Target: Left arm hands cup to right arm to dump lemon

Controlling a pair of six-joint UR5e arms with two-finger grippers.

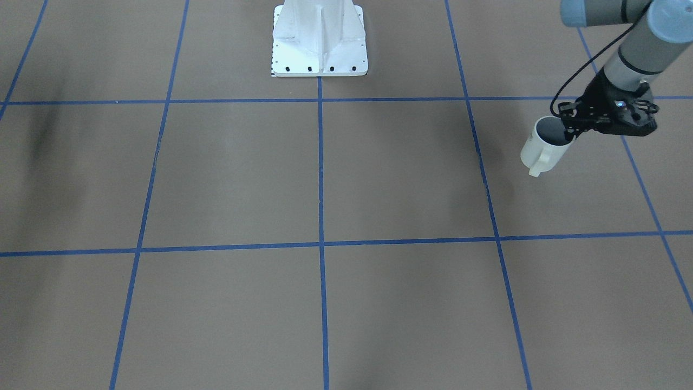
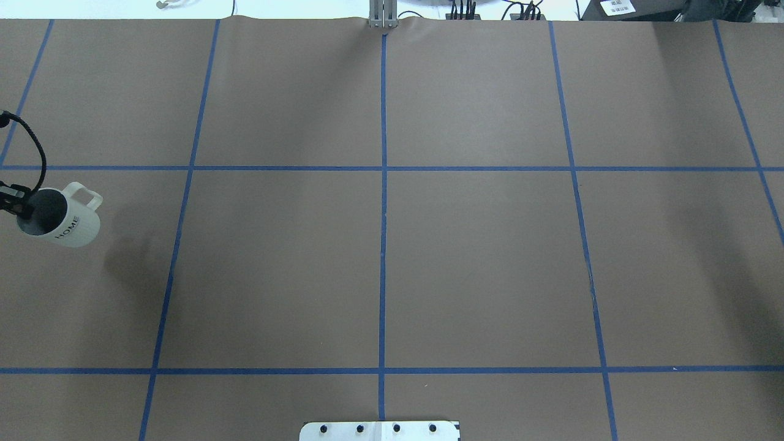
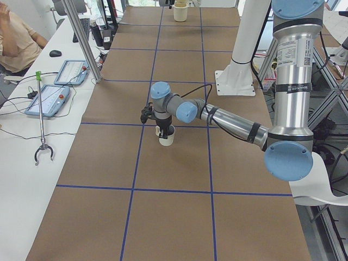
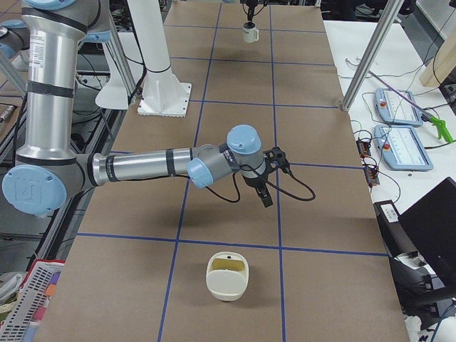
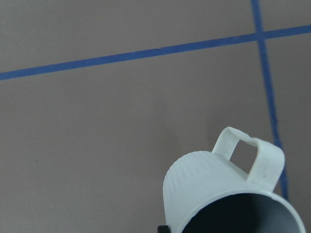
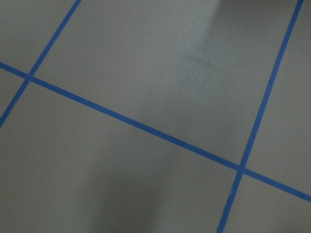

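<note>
The only writing that can be read is on the cup (image 2: 64, 220): black capitals spelling HOME, running slantwise down its ribbed side in the overhead view. A printed label on the left arm's (image 1: 633, 54) upright tube in the left-end view is too small to make out.

In the overhead view the cup sits at the 9 o'clock edge of the tabletop (image 2: 478, 263). It is a small off-white mug with fine ribbing, a squarish looped handle at about 1 o'clock from its body, and a dark grey inside. It is tilted, with its mouth turned up and toward 9 o'clock. Its shadow lies apart from it at about 4 o'clock, so it hangs clear of the surface. The left fingers (image 1: 568, 132) are clamped on the rim, one inside the mouth, on the side opposite the handle. A braided black cable (image 2: 37, 147) loops above them.

A grid of blue tape lines (image 2: 383, 245) covers the brown tabletop, and the white robot base (image 2: 380, 430) shows at 6 o'clock.

The right arm (image 4: 142, 167) appears in the right-end view, reaching out low with the right fingers (image 4: 265, 196) pointing down. I cannot tell whether they are open or closed. At 6 o'clock from them an off-white container (image 4: 226, 285) with a yellowish inside rests on the tabletop.
</note>
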